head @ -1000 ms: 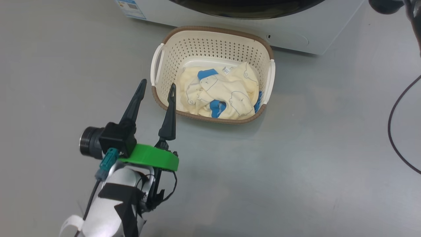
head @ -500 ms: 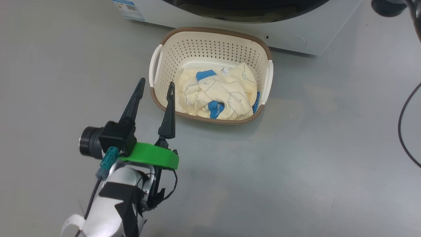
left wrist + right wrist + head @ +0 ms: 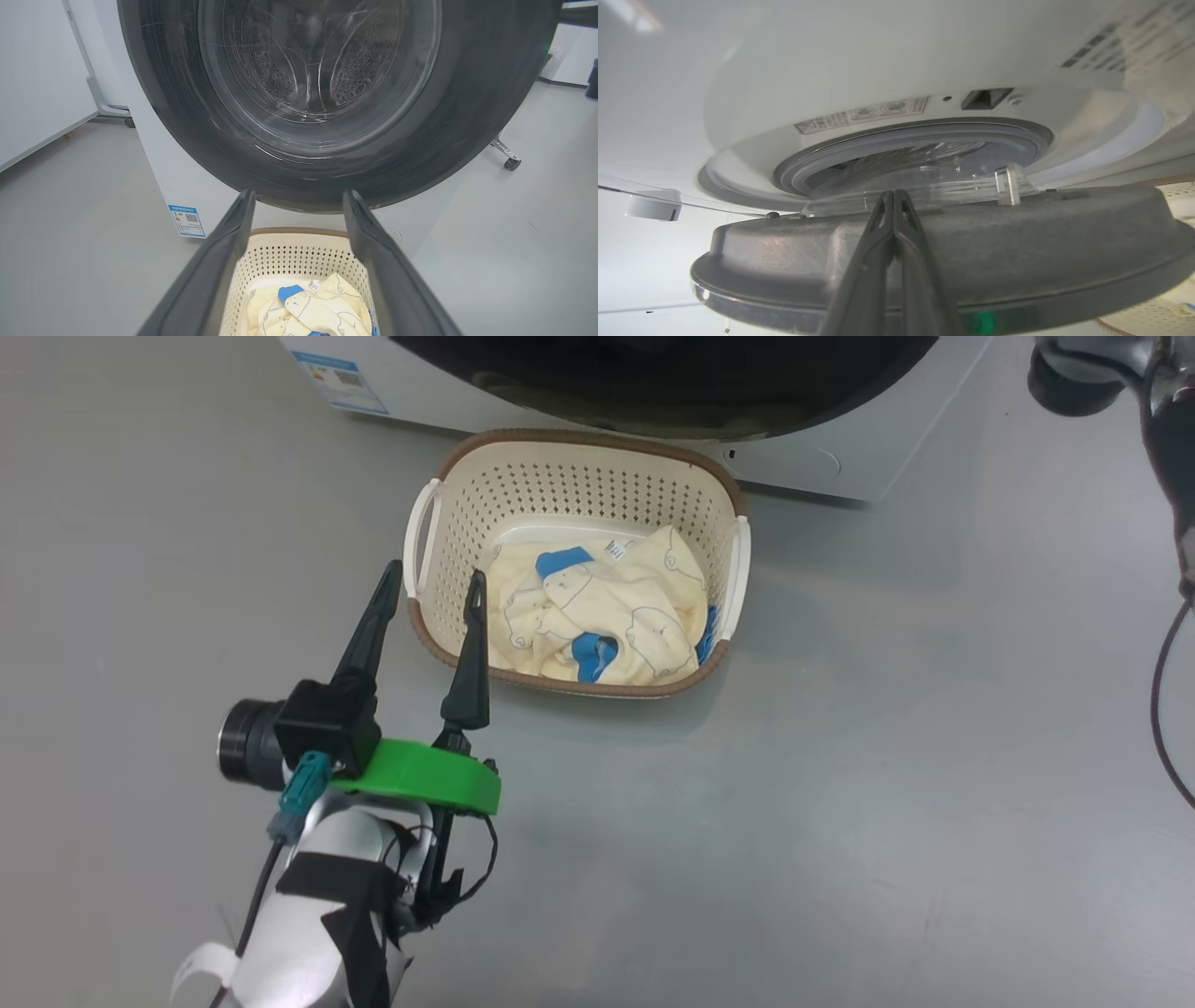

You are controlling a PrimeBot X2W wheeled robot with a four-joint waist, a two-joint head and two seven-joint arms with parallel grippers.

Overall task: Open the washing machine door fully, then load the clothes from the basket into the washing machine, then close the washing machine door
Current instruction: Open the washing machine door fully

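Grey floor [image 3: 840, 821], washing machine door [image 3: 653, 378] cropped, clothes [image 3: 607, 616] hiding basket [image 3: 579, 485] bottom

Noted on left gripper [image 3: 435, 569]: two long black fingers [image 3: 372, 625], broad at base, tapering to points. Under them a bright green ring [image 3: 420, 782], flat and curved. Left of ring, boxy black camera block [image 3: 327, 733] with round lens barrel [image 3: 245, 756], silvery at rim. Teal connector [image 3: 303, 793] beneath block; black cable [image 3: 260, 896] leading from it. Thin black wires [image 3: 492, 859] looped at ring's right. White glossy forearm [image 3: 280, 943], banded with black tape [image 3: 345, 896]; white strap [image 3: 201, 971] at near left. On right gripper [image 3: 894, 193]: dark grey fingers, slim, matte. Far right, right arm [image 3: 1074, 378]: dark rounded joint, pale sheen.
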